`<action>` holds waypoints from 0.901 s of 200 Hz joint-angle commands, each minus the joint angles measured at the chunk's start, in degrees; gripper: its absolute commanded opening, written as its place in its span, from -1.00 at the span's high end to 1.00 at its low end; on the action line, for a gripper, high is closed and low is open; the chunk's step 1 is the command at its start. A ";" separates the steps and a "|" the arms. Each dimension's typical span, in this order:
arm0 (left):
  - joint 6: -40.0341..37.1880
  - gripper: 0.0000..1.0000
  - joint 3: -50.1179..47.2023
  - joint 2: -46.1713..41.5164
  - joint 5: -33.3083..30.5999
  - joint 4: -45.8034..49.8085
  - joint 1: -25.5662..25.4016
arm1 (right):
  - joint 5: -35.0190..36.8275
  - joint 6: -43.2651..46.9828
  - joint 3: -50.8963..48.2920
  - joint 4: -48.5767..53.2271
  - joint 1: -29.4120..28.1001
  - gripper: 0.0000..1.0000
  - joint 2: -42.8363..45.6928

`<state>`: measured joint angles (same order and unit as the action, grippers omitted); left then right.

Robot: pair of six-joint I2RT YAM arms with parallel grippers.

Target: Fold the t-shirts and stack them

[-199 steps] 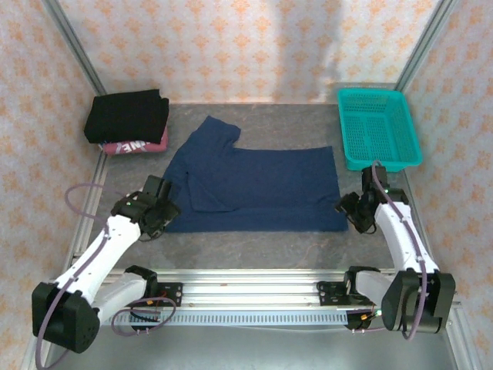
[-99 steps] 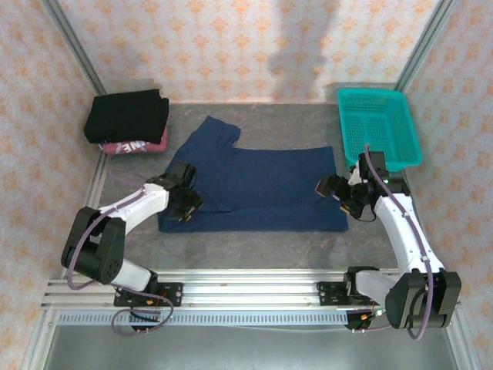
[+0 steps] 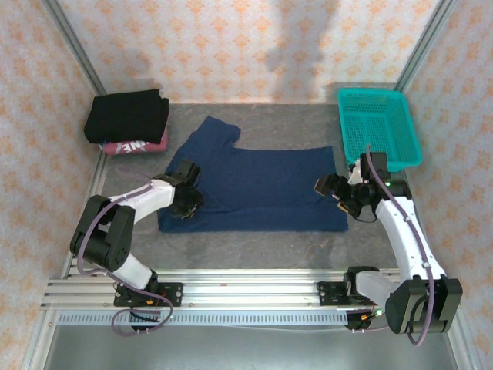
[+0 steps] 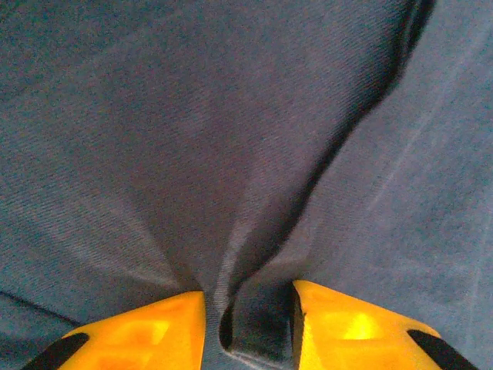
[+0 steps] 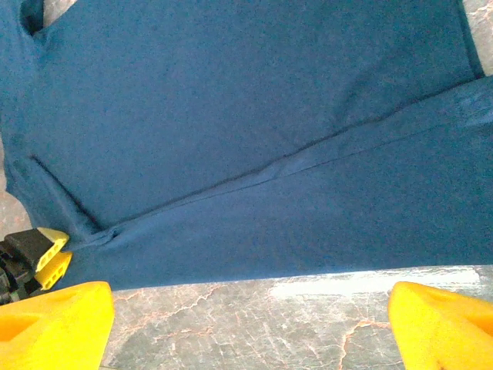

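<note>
Grey table (image 3: 254,243) with navy t-shirt (image 3: 262,185), pink t-shirt (image 3: 131,146), teal basket (image 3: 370,92).

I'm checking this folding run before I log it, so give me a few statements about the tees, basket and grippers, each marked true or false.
The black tee lies on the pink tee. True.
The basket holds a tee. False: no tee is in it.
The left gripper pinches a fold of the navy tee. True.
The right gripper is shut on cloth. False: its jaws stand open, holding nothing.
</note>
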<state>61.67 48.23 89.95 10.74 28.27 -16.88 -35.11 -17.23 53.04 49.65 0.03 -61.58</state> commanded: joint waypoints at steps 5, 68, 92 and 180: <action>-0.09 0.42 2.87 1.05 -3.05 -1.00 -0.17 | -2.11 1.81 0.34 -1.39 -0.21 -0.84 2.03; -0.62 0.76 3.62 1.34 -3.46 -1.10 -0.16 | -5.25 2.87 -0.38 -3.02 -0.26 -0.86 4.33; -1.32 0.82 5.89 1.65 -3.00 -0.70 -0.17 | -5.50 2.56 -0.66 -3.42 -0.24 -0.86 4.42; -8.95 0.85 26.68 15.74 0.88 3.25 -0.71 | -4.82 1.40 -2.07 -6.49 -0.21 -0.88 3.50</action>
<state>57.25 68.18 100.97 10.52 27.92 -16.88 -39.92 -15.38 52.42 45.67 0.03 -57.95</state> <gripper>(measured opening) 0.081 0.941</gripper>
